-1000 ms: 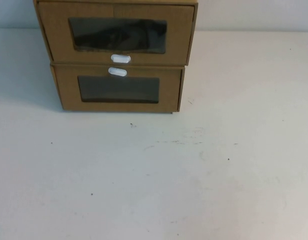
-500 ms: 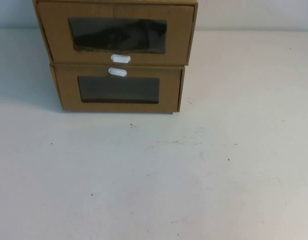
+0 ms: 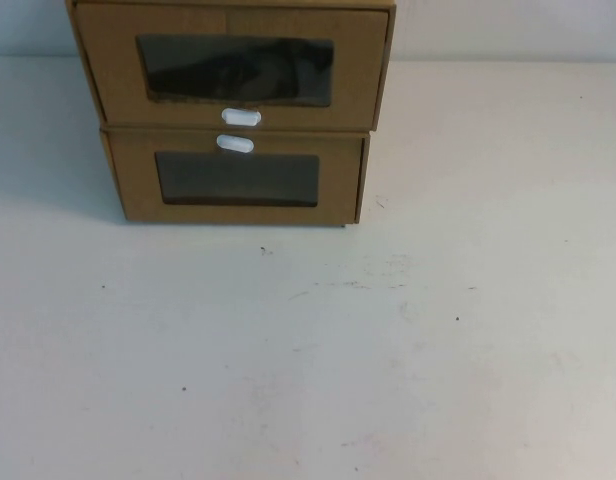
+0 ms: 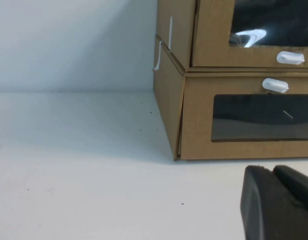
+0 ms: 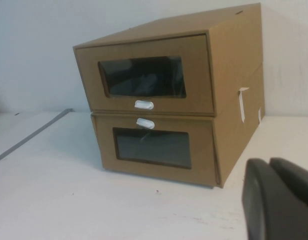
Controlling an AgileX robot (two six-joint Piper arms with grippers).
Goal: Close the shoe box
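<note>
Left gripper [image 4: 277, 200] is showing only as a dark bulk at the edge of the left wrist view, hanging low over the white table [image 4: 74, 165], near the stacked boxes and short of their left front corner. Whether it is wide or narrow cannot be told. Ahead of it, the shoe box [image 4: 214, 30] is sitting on top of its twin, the lower box [image 4: 194, 120]. The shoe box's white pull tab [image 4: 290, 58] is lying just under its window.

Right gripper [image 5: 277, 195] is likewise appearing as a dark mass in the right wrist view, low over the table and well apart from the stack, off its right front corner. Its opening cannot be told either. From this side the shoe box is presenting a brown cardboard front with a wide, dark, clear window [image 5: 142, 76] and the small oval tab below it. The drawer front is looking about flush with the surrounding sleeve, and no gap is showing along its edges.

Neither gripper is appearing in the high view, where the stack is standing at the far middle of the table, a little to the robot's left. The shoe box is again looking seated in its sleeve, directly above the lower box, whose own tab [image 3: 235, 144] is sitting above its window. Judging by this, the closing is looking done or nearly so, with at most a final nudge left.
</note>
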